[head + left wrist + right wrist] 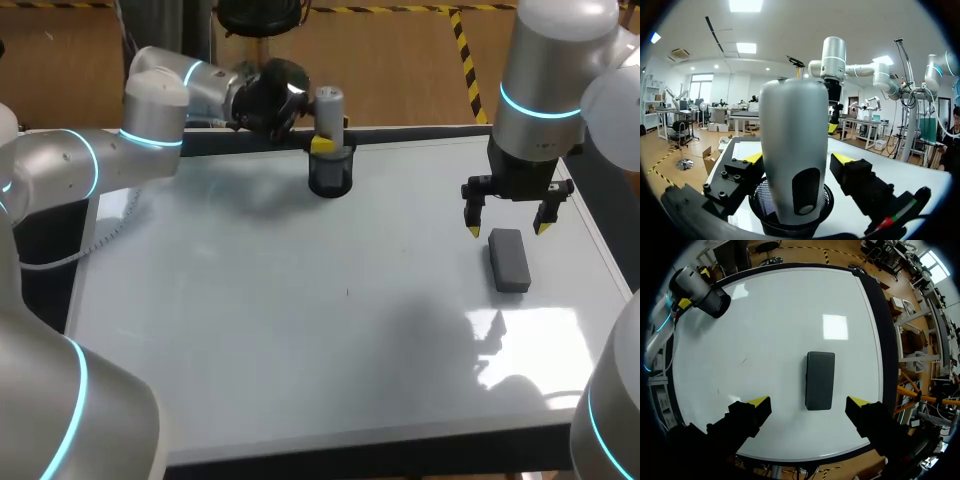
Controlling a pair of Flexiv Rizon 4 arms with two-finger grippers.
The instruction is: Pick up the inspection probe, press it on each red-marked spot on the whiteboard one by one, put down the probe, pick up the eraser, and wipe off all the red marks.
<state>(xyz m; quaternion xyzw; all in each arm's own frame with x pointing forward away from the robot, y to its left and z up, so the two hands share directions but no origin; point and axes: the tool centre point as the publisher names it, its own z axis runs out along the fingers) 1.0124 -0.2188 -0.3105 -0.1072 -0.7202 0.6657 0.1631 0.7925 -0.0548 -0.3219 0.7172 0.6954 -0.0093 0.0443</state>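
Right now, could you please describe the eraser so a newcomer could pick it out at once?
On the right side of the whiteboard, just below my right hand, the eraser lies flat. It is a dark grey oblong block, unlike the upright pale probe standing in the black mesh cup at the far edge.

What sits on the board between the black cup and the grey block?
Nothing: in the head view, bare whiteboard runs from cup to block.

Grey probe (pixel 329 105) stands upright in the black mesh cup (pixel 331 172), far middle. Dark grey eraser (pixel 509 260) lies flat on the whiteboard (pixel 300 330), right side.
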